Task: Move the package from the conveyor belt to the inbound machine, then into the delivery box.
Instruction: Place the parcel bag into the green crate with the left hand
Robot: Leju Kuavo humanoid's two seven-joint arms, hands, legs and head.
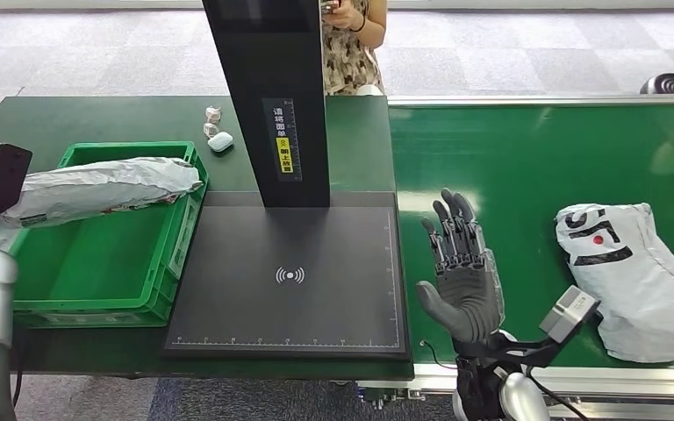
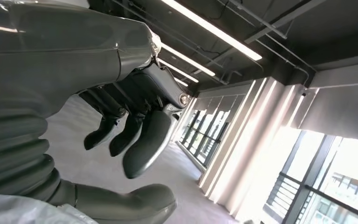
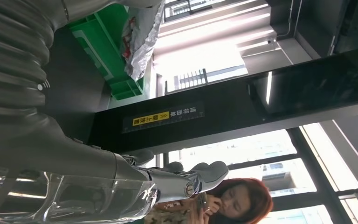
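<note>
Reaching over the green conveyor belt (image 1: 509,158), the robot's right hand (image 1: 461,281) hovers with fingers spread and nothing in it, just beside the dark inbound machine (image 1: 290,281). The next package (image 1: 636,276), a crumpled grey mailer, lies on the belt well to that hand's right. Another grey package (image 1: 96,189) rests across the rim of the green delivery box (image 1: 96,263), one end at the left hand (image 2: 130,135), whose fingers hang loosely curled; whether they grip it cannot be told. To do this step well, the right hand should probably sweep right, come down over the mailer's middle, and close firmly on the slippery film before lifting.
</note>
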